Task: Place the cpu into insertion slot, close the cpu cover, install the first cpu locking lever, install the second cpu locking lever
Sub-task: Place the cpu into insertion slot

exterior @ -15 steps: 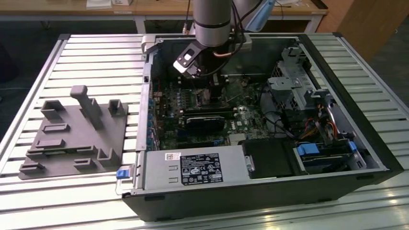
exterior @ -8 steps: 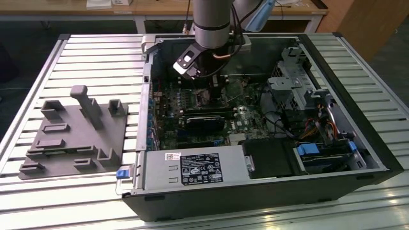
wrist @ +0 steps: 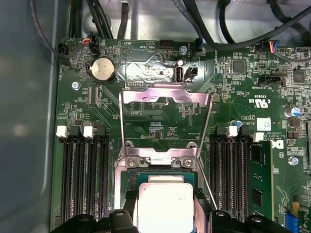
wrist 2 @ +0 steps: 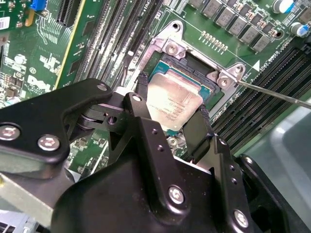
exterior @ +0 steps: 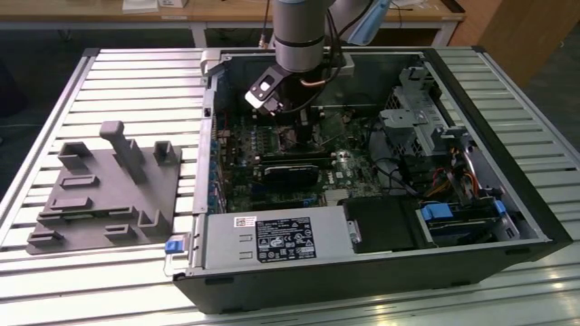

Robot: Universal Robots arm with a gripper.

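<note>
In both wrist views the cpu point(wrist 2: 176, 106) point(wrist: 164, 208), a thin square chip with a pale silver face, sits between the two black fingers point(wrist 2: 142, 94) of my gripper point(wrist 2: 173, 99), which is shut on its edges. It hangs slightly tilted just over the insertion slot point(wrist 2: 190, 72), whose dark centre and silvery rim show beyond it. The cpu cover point(wrist: 165, 93), a silvery frame with a square window, is swung open away from the slot on its hinge. A thin wire locking lever point(wrist 2: 274, 93) point(wrist: 206, 182) sticks out beside the slot. In the exterior view the gripper point(exterior: 282, 125) is deep inside the open computer case point(exterior: 507, 204).
Long black memory slots point(wrist: 85, 179) point(wrist: 233, 170) flank the slot on both sides. A black card point(exterior: 295, 170), a power supply point(exterior: 272, 238) and drive cages point(exterior: 422, 119) with cables crowd the case. A grey fixture point(exterior: 104, 190) lies on the slatted table at the exterior view's left.
</note>
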